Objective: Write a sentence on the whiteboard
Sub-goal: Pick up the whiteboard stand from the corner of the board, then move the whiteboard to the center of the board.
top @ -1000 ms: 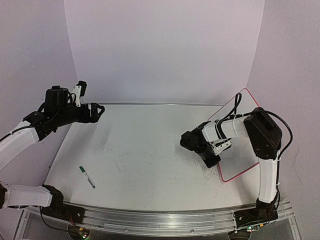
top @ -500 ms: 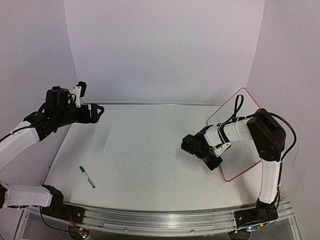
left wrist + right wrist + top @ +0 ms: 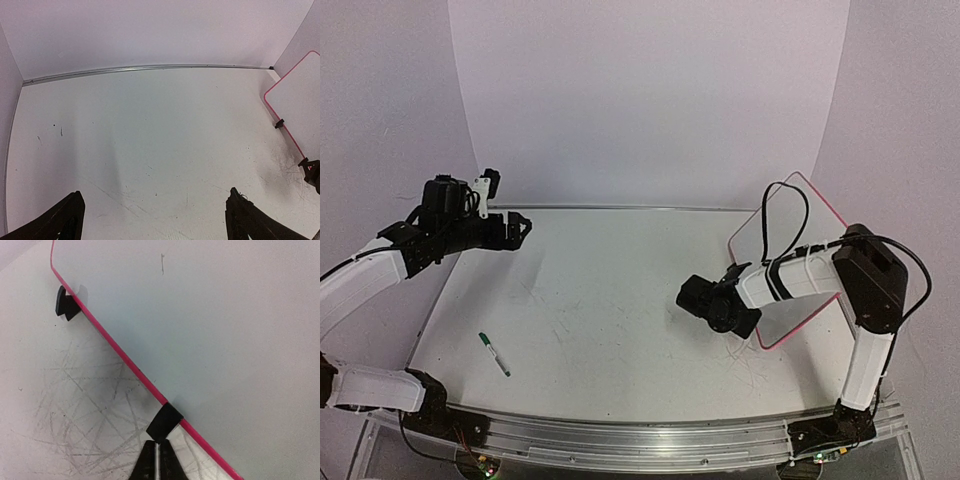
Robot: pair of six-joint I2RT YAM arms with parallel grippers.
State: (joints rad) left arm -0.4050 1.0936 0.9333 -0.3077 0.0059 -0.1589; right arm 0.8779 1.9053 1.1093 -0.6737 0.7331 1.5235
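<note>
— Well, where does the whiteboard point(image 3: 786, 215) sit?
— At the right side of the bench point(image 3: 620, 290), propped on edge on its two black clip feet point(image 3: 66, 302) and tilted toward the right wall.
— And the right tool point(image 3: 157, 450)?
— Low over the bench, just before the near clip foot point(image 3: 164, 422), fingers point(image 3: 149, 466) pressed together. I cannot tell whether the tips touch that foot.
— The left tool point(image 3: 523, 226)?
— Spread wide, far off at the rear left. A green marker point(image 3: 494, 353) lies near the front left, well apart from both.
</note>
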